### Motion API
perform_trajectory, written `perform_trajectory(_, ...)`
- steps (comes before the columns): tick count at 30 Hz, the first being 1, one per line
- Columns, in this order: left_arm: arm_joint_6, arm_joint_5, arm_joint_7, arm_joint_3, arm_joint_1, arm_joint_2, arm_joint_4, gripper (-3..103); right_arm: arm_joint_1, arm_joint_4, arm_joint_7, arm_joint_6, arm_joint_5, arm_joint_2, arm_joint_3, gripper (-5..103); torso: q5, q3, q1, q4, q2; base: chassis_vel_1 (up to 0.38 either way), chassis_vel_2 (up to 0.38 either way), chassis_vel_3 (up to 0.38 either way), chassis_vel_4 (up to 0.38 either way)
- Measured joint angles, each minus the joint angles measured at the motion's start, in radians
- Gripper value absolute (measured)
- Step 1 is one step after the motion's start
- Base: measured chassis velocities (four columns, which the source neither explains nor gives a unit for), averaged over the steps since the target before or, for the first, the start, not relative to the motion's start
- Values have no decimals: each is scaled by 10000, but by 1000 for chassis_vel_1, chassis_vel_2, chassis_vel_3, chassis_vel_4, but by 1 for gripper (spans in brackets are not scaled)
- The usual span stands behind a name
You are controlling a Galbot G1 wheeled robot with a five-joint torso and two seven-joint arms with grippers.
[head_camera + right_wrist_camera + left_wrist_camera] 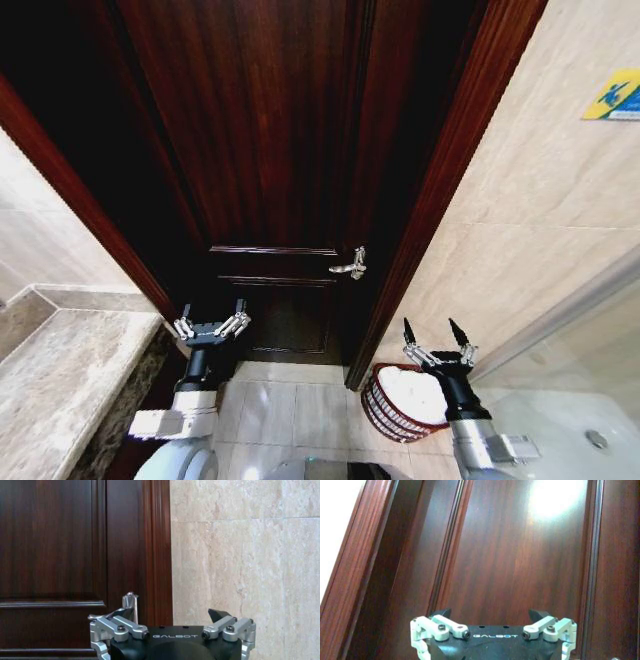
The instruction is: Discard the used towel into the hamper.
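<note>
Towel (pixel 418 392), white and bunched, is already lying inside the hamper (pixel 385 412) at about five o'clock on the floor, so the discard looks finished and nothing is calling for another grasp. Right gripper (pixel 437 333) is hovering just above it, fingers spread, holding nothing. Left gripper (pixel 211 312) is idling empty at seven o'clock, facing the door (pixel 280 150).

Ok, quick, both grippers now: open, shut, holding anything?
Left gripper: open, empty, in front of the door.
Right gripper: open, empty, above the hamper, which has white cloth inside.
</note>
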Motion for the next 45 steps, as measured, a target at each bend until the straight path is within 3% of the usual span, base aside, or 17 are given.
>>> perform_trajectory(45, 0, 0, 0, 1, 0, -3, 0, 100, 0, 0, 1, 0, 0, -2, 4, 100, 1, -35, -29, -1, -63, -92, -95, 97, 95)
